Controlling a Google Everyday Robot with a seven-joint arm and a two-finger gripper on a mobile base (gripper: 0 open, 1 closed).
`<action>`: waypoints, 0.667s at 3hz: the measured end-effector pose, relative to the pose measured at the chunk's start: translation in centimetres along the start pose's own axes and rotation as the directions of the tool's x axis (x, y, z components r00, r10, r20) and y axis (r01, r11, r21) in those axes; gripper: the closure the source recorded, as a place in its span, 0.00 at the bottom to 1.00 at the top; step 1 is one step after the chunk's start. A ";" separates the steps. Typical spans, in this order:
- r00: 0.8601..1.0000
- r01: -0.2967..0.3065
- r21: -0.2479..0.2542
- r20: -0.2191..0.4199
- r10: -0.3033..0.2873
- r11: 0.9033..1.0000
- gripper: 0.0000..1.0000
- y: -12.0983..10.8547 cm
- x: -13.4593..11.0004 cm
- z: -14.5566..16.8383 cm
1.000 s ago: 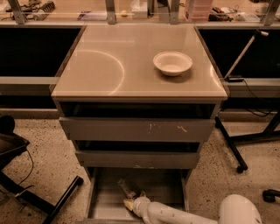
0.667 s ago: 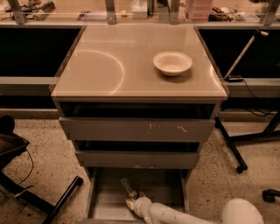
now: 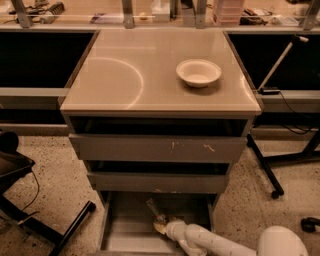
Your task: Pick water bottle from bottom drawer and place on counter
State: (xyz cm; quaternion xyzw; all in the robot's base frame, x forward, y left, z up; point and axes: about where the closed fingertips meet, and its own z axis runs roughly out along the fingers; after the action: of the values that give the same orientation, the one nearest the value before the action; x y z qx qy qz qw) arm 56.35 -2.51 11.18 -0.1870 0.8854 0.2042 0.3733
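The bottom drawer [image 3: 125, 227] is pulled open at the foot of the grey cabinet. The water bottle [image 3: 155, 209] lies on the drawer floor, slanting toward the back left. My gripper [image 3: 161, 226] reaches into the drawer from the lower right on its white arm and sits at the near end of the bottle. The counter [image 3: 125, 75] is the beige top with a faint arc mark.
A white round bowl [image 3: 198, 72] stands on the counter's right side. The two upper drawers [image 3: 160, 148] stick out slightly. A chair base [image 3: 30, 220] is at left, a wheeled stand leg [image 3: 265, 170] at right. A cluttered shelf [image 3: 150, 12] runs behind.
My gripper has edged slightly right with the bottle inside the drawer. The bowl has not moved.
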 end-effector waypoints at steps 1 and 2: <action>0.999 0.052 0.065 0.013 -0.053 0.997 1.00 -8.7 -4.6 -2.7; 0.994 0.107 0.098 -0.002 -0.107 0.989 1.00 -14.0 -5.5 -4.8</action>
State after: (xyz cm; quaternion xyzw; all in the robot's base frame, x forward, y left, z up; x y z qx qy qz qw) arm 63.89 -15.80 15.21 -0.2152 0.8825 0.1405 0.3938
